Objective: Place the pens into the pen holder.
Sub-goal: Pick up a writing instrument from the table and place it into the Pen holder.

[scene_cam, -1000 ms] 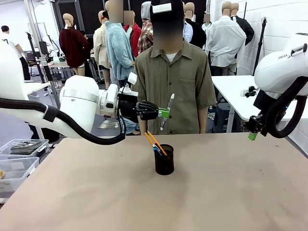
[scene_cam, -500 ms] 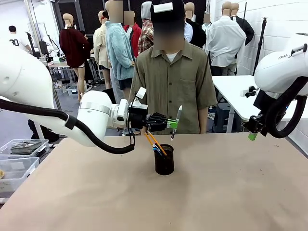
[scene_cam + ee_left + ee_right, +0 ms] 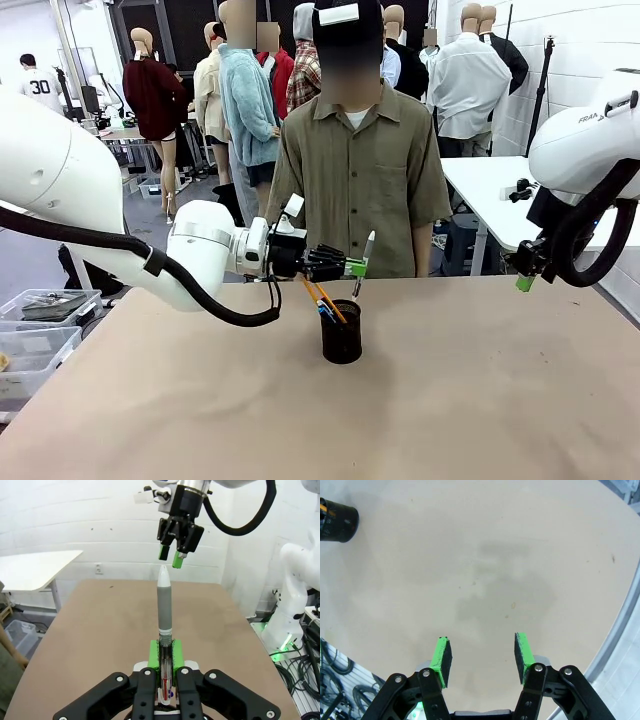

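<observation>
My left gripper [image 3: 355, 267] is shut on a silver-white pen [image 3: 363, 262], held nearly upright with its lower end just above the rim of the pen holder [image 3: 342, 332]. That holder is a black mesh cup at the table's middle, with two yellow-orange pencils [image 3: 322, 296] and a blue pen [image 3: 324, 311] leaning out of it. The left wrist view has the same pen [image 3: 164, 600] clamped between the green pads [image 3: 154, 656] of the left gripper [image 3: 165, 655]. My right gripper [image 3: 525, 283] hangs open at the far right above the table; the right wrist view shows the right gripper [image 3: 482, 659] with nothing between its fingers.
A person [image 3: 360, 160] stands right behind the far table edge, hands out of sight. Clear plastic bins [image 3: 40, 320] sit off the table's left side. The holder [image 3: 336, 520] lies at the top left corner of the right wrist view, bare tabletop [image 3: 495, 580] below the gripper.
My left arm has carried the pen rightward and lower, from up left of the holder to just above its rim. The right arm has stayed still.
</observation>
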Controlling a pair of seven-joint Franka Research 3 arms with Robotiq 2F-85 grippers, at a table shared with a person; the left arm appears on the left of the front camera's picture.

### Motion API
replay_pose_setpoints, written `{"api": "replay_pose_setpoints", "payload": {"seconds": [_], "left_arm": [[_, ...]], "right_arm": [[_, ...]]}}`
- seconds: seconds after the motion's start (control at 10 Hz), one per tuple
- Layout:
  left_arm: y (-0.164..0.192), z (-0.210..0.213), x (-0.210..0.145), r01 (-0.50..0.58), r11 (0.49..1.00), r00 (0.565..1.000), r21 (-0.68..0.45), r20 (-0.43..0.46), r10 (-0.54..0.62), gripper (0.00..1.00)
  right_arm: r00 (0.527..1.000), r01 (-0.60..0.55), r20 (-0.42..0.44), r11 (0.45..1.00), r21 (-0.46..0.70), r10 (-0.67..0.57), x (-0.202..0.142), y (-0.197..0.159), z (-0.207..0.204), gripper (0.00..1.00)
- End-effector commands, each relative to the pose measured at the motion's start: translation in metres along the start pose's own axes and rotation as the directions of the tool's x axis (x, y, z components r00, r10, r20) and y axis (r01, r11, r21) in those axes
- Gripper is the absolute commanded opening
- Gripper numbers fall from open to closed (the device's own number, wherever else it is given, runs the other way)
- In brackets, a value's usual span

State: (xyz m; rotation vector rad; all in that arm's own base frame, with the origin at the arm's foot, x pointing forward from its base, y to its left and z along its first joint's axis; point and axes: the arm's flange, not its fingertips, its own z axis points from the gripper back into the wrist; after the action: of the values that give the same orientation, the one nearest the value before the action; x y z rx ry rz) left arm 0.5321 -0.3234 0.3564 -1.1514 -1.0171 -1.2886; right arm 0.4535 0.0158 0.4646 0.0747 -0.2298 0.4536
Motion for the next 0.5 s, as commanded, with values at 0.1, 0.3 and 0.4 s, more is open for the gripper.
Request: {"api": "replay_pose_setpoints", "payload": {"seconds": [0.1, 0.3, 0.4], "left_arm": [[0.0127, 0.0021, -0.0053, 0.019, 1.000, 1.000, 0.015, 0.006, -0.019, 0.00], [0.0150, 0.0012, -0.0103, 0.020, 1.000, 1.000, 0.013, 0.000, -0.020, 0.00], [0.0148, 0.0008, -0.0120, 0.029, 1.000, 1.000, 0.010, -0.006, -0.029, 0.00]], "right_arm": [[1.000, -0.008, 0.004, 1.000, -0.027, 0.008, -0.0025, 0.0001, -0.0028, 0.64], [1.000, -0.008, 0.004, 1.000, -0.027, 0.008, -0.0025, 0.0001, -0.0028, 0.64], [1.000, -0.008, 0.004, 1.000, -0.027, 0.008, -0.0025, 0.0001, -0.0028, 0.64]]}}
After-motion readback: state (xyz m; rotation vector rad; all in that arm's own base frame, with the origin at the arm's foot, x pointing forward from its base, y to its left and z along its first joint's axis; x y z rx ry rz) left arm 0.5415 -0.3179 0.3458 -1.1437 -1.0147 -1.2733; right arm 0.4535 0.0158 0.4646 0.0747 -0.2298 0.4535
